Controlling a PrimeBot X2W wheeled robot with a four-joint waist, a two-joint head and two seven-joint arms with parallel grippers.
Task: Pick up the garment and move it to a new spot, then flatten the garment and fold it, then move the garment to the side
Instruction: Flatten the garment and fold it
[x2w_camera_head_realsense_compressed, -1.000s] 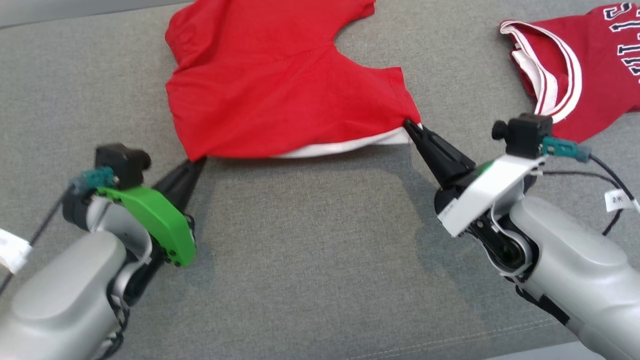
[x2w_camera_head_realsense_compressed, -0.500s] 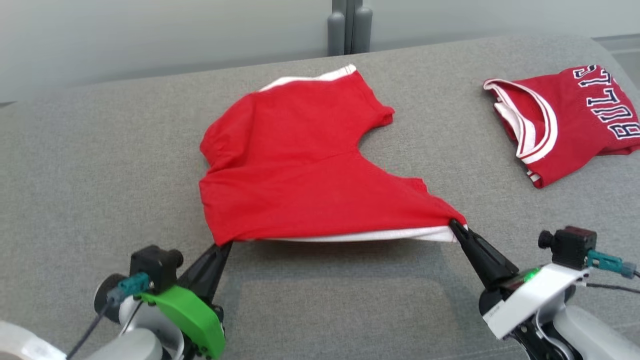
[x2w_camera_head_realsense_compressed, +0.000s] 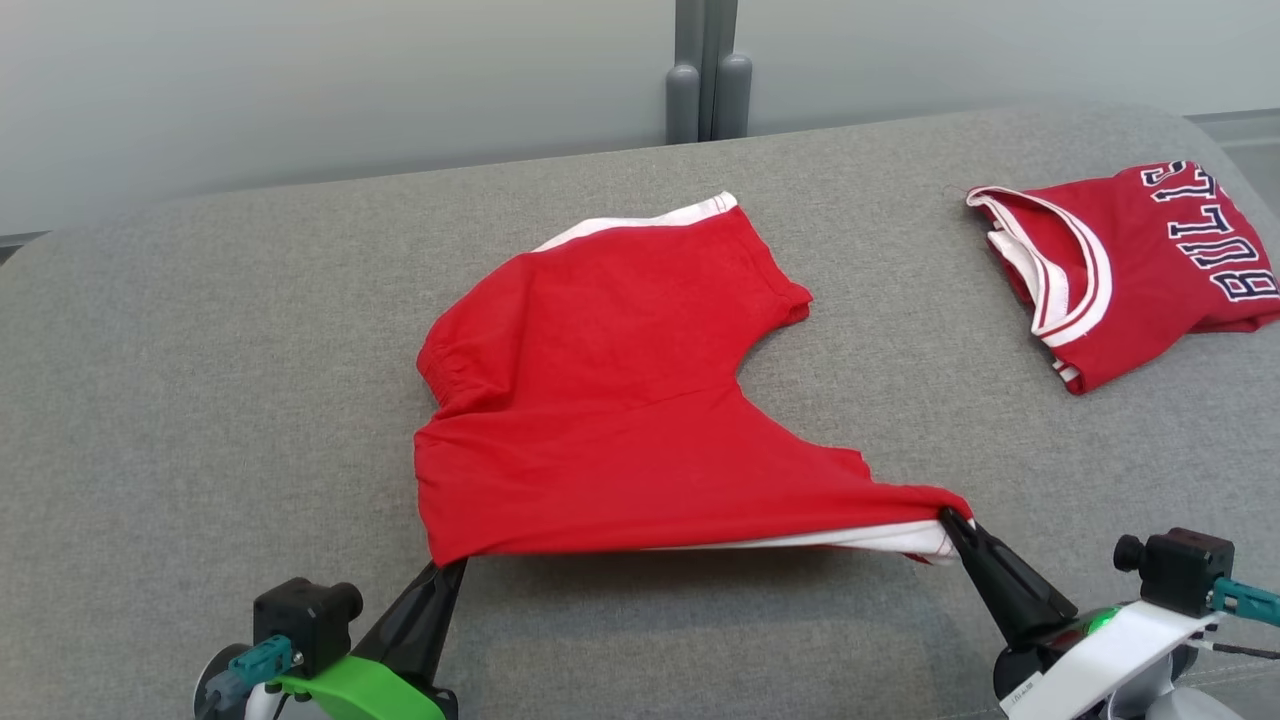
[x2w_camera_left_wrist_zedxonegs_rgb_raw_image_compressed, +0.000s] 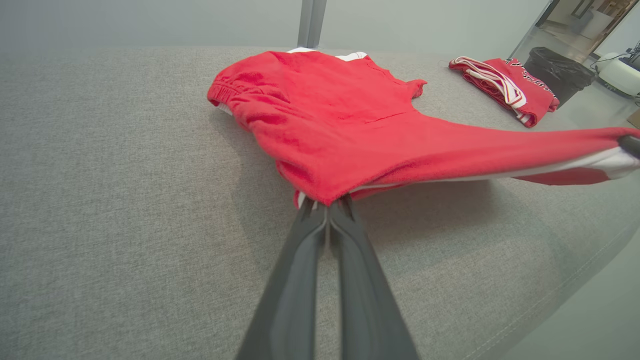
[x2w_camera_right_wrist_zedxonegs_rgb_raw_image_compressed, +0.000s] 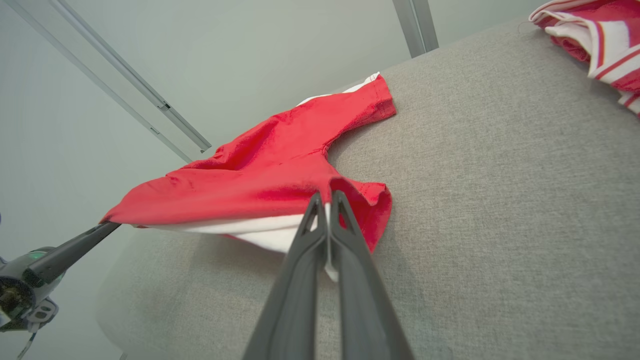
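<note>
2 near corners of the red shorts (x2w_camera_head_realsense_compressed: 600, 420) are pinched tight, the left gripper (x2w_camera_head_realsense_compressed: 452, 566) clamped on the left corner, the right gripper (x2w_camera_head_realsense_compressed: 948, 517) on the right corner. That edge hangs taut above the grey cushion (x2w_camera_head_realsense_compressed: 200, 400); the far half lies on it.

long dark tapered fingers (x2w_camera_head_realsense_compressed: 420, 620), colour-coded wrists
the left gripper (x2w_camera_head_realsense_compressed: 449, 570) has a bright green curved plate (x2w_camera_head_realsense_compressed: 365, 692) behind its fingers, the right gripper (x2w_camera_head_realsense_compressed: 950, 518) a white plate (x2w_camera_head_realsense_compressed: 1110, 660) with a small green light (x2w_camera_head_realsense_compressed: 1100, 621); each wrist bears a boxy black camera (x2w_camera_head_realsense_compressed: 1185, 572) and a teal connector (x2w_camera_head_realsense_compressed: 1245, 601).
</note>
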